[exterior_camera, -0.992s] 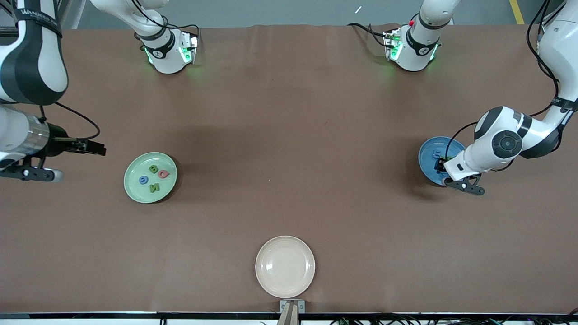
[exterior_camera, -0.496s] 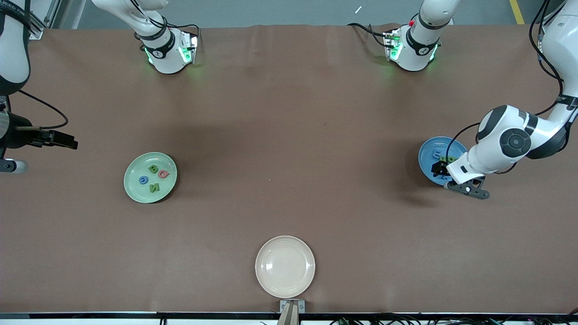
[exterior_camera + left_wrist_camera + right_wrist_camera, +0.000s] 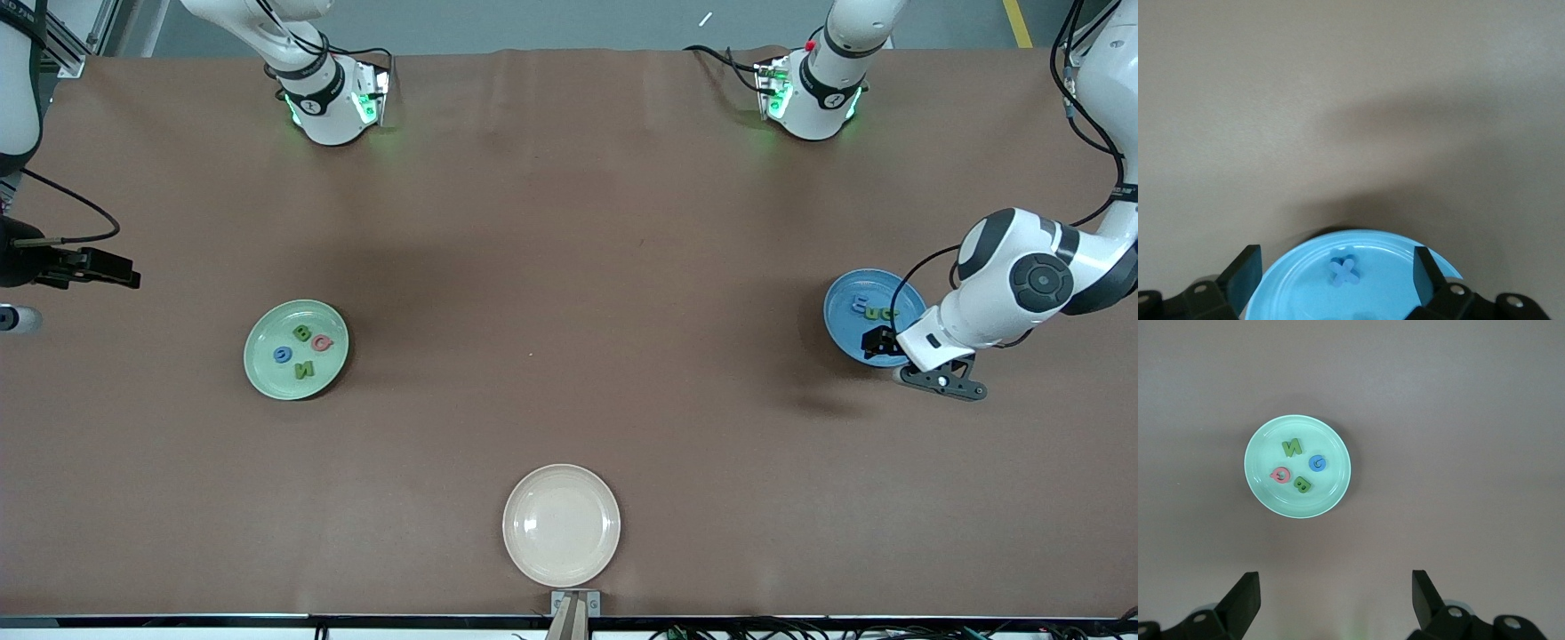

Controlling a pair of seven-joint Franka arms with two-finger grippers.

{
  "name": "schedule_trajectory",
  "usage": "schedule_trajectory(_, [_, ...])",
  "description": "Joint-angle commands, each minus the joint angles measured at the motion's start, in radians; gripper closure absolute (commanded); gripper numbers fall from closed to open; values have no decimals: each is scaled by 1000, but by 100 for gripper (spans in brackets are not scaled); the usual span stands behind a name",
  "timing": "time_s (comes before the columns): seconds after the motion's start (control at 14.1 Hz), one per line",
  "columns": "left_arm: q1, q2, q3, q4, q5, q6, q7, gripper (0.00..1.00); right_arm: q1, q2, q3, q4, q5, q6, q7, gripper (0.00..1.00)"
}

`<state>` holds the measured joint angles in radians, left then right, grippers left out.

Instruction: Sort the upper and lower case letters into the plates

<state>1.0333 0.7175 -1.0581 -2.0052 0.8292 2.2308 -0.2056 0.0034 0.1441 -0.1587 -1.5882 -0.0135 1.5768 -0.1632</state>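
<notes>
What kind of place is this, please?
Probably a robotics lab or test bench: two arm bases bolted onto a brown-covered table, cables along its edge, and toy letters sorted into plastic plates.

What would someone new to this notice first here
The mint green plate toward the right arm's end of the table, holding four letters. At the left arm's end, the open left gripper hangs over the blue plate, where a blue cross-shaped piece lies. The cream plate, nearest the front camera, holds nothing.
</notes>
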Motion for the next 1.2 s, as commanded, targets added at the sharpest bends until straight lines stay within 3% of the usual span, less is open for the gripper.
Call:
schedule_trajectory(0.0, [-1,-24,3,11,-21,-13,14,0,-17,-9,8,11,-11,-11,-19,0])
schedule_trajectory(0.14, [-2,-30,9,11,-27,-14,17,0,-13,-9,13,20,-11,-11,-18,0])
schedule_trajectory(0.28, [-15,-73,10,20,-106,-60,37,0,-13,-8,13,39,-10,-11,-21,0])
schedule_trajectory(0.5, [-70,-122,26,144,-266,-254,142,0,-25,20,11,102,-6,-18,-18,0])
schedule_trajectory(0.64, [-168,-145,82,265,-349,-409,153,0,-10,25,11,103,-11,-14,-13,0])
schedule_trajectory(0.78, [-258,-177,159,341,-410,-473,153,0,-22,25,11,105,9,-15,-16,0])
schedule_trajectory(0.92, [-364,-255,280,356,-500,-479,169,0,-25,25,8,103,7,-18,-16,0])
schedule_trajectory(1.13, [-612,-401,583,353,-678,-478,218,0,-20,22,8,106,1,-17,-18,0])
